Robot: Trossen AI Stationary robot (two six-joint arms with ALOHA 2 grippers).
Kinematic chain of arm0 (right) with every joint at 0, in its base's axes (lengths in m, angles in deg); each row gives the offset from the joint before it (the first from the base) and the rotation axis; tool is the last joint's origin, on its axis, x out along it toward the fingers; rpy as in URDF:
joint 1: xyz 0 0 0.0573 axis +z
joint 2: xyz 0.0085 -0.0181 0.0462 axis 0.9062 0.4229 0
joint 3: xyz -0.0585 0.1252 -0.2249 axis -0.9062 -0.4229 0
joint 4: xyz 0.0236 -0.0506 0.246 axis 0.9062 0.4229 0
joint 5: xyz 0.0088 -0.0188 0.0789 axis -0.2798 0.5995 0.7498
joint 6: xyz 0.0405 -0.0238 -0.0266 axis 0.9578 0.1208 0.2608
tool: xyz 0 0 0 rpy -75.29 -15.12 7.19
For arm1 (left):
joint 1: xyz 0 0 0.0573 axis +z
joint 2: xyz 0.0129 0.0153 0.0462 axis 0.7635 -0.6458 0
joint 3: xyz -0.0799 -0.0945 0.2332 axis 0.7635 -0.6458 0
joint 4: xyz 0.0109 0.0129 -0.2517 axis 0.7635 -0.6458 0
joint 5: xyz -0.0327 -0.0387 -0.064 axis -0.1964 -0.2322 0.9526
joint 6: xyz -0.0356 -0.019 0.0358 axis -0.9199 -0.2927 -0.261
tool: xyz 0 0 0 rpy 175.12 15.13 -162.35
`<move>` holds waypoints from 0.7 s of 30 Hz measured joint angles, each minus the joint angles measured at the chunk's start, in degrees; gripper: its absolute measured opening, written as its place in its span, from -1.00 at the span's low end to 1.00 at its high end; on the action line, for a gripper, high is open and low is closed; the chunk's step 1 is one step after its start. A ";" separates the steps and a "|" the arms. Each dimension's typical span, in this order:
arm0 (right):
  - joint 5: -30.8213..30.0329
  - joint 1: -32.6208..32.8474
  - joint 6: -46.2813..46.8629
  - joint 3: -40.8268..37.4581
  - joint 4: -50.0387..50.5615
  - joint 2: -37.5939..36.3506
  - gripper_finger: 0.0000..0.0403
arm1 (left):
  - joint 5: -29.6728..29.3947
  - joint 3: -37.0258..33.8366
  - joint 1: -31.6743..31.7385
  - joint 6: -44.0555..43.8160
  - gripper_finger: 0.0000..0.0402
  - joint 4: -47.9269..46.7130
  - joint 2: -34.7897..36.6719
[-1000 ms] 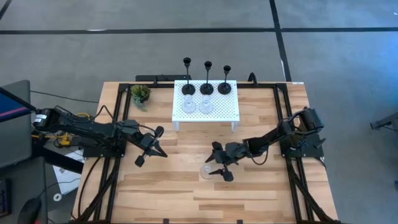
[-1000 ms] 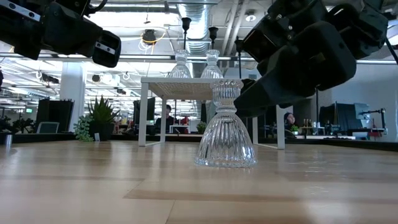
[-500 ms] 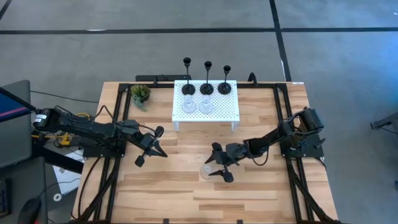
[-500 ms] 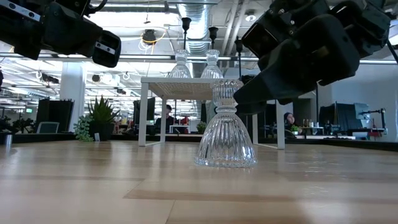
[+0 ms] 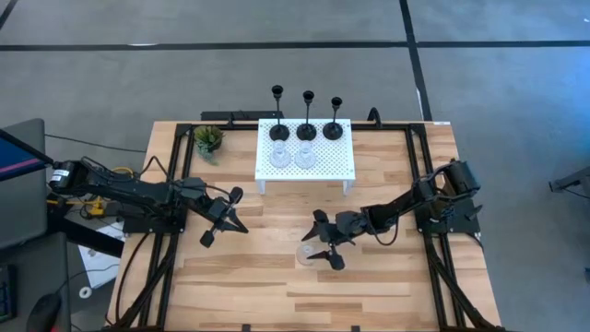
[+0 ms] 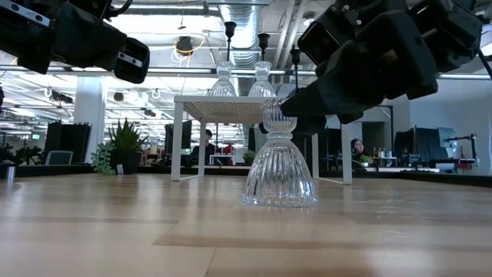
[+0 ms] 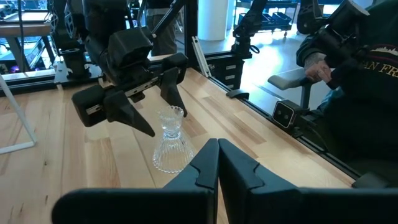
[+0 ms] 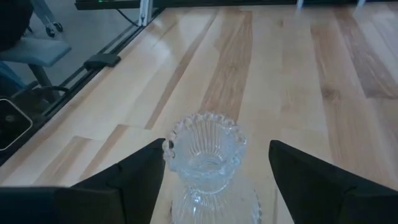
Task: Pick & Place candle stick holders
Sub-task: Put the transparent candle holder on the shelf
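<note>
One clear glass candle holder (image 5: 305,255) stood alone on the desk (image 5: 387,286) in the high view, the right gripper (image 5: 324,249) beside it with fingers spread wide and nothing held. Five more holders were on the white perforated rack (image 5: 324,164): three black ones (image 5: 306,130) along the far edge, two glass ones (image 5: 291,156) in front. The left gripper (image 5: 224,219) hovered well apart, near the rack's left leg.

From the low view, the glass holder (image 6: 278,158) looked heavy, rigid, slick and breakable; its narrow waist under the cup seemed the place to grip. The right gripper (image 6: 307,115) sat slightly higher than half a second before.

The left wrist view showed its own fingers (image 7: 239,171) pressed together, empty.

The right wrist view showed fingers (image 8: 140,168) flanking the beaded cup (image 8: 205,146), not touching.
</note>
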 joint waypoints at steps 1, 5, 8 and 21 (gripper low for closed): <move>-0.38 0.00 -0.02 0.01 -0.05 0.21 0.37 | 0.00 0.00 0.01 0.00 -0.96 0.00 0.01; -0.61 0.00 0.01 0.55 -0.76 3.39 0.37 | 0.02 0.00 -0.01 0.00 -0.96 0.02 0.00; -0.54 0.00 0.01 2.67 -1.30 6.40 0.37 | 0.02 0.00 0.00 0.00 -0.96 0.02 0.02; 1.07 -0.54 0.01 4.79 -1.08 8.29 0.27 | 0.01 0.00 -0.01 0.00 -0.96 -0.15 0.02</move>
